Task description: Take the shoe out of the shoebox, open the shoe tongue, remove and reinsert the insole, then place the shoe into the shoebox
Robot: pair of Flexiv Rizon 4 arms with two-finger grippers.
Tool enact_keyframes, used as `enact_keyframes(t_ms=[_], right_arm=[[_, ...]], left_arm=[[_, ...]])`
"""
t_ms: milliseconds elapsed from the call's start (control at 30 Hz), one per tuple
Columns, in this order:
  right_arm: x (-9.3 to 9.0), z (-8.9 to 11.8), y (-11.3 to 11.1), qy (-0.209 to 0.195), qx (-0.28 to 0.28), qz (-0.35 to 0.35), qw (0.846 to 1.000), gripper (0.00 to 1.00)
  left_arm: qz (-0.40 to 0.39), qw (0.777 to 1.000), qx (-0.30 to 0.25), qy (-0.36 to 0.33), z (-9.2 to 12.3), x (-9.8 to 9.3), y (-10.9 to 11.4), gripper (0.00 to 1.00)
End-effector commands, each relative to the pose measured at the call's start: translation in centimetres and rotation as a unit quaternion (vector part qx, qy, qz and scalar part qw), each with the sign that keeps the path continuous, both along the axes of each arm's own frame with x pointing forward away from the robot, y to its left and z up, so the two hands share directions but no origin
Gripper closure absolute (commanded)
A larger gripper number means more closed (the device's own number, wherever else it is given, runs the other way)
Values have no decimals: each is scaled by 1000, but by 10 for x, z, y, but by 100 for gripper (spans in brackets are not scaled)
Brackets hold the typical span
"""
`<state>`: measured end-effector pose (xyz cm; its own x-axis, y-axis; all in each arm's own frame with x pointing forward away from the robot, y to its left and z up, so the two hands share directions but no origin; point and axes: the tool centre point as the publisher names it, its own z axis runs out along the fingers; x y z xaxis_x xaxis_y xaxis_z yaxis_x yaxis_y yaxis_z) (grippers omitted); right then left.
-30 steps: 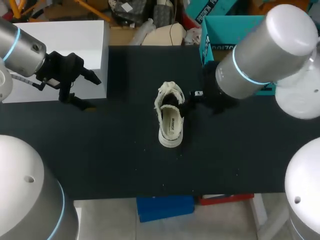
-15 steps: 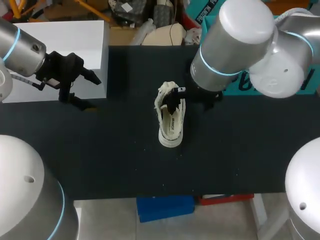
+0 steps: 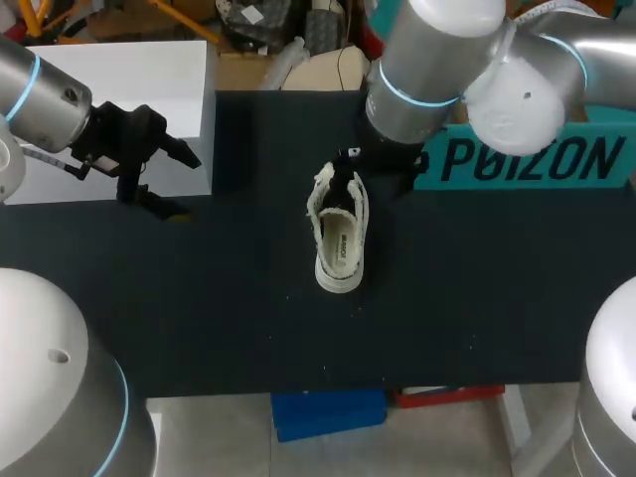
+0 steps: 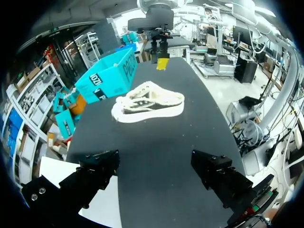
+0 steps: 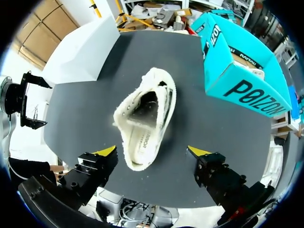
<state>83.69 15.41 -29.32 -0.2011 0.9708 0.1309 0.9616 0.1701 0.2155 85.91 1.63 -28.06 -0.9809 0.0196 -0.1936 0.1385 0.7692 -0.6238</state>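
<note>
Evidently the right gripper [image 5: 153, 151] hung spread above the shoe [image 3: 340, 238] at the table's [image 3: 199, 318] middle — it needed to drop onto the tongue [image 5: 156, 81], pinching only its lip.

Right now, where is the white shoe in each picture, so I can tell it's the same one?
Head view: the shoe stands on its sole in the middle of the table.
Left wrist view: the shoe is far ahead of the open left gripper.
Right wrist view: the shoe is just ahead of the open right gripper, not gripped.
Shared landmark: the teal shoebox beside the shoe.
</note>
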Motion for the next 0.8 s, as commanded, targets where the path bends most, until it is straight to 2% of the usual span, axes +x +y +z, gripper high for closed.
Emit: enact_keyframes(t_ms=[33, 67, 100, 133, 200, 333, 433, 467, 800], right_arm=[[14, -17, 8, 16, 0, 5, 1000, 28], [16, -20, 8, 17, 0, 5, 1000, 26], [17, -23, 8, 20, 0, 6, 1000, 33], [19, -26, 8, 20, 0, 6, 1000, 35], [22, -31, 10, 24, 3, 4, 1000, 31], [28, -42, 11, 30, 5, 4, 1000, 35], [34, -47, 9, 34, 3, 5, 999, 50], [35, -49, 8, 37, -1, 6, 999, 52], [40, -78, -1, 62, -10, 4, 998, 54]], left_arm=[[1, 1000, 0, -2, -1, -1, 0, 0], [1, 1000, 0, -2, -1, -1, 0, 0], [1, 1000, 0, -2, -1, -1, 0, 0], [1, 1000, 0, -2, -1, -1, 0, 0], [1, 1000, 0, -2, -1, -1, 0, 0], [1, 1000, 0, -2, -1, -1, 0, 0], [1, 1000, 0, -2, -1, -1, 0, 0], [1, 1000, 0, -2, -1, -1, 0, 0], [1, 1000, 0, -2, -1, -1, 0, 0]])
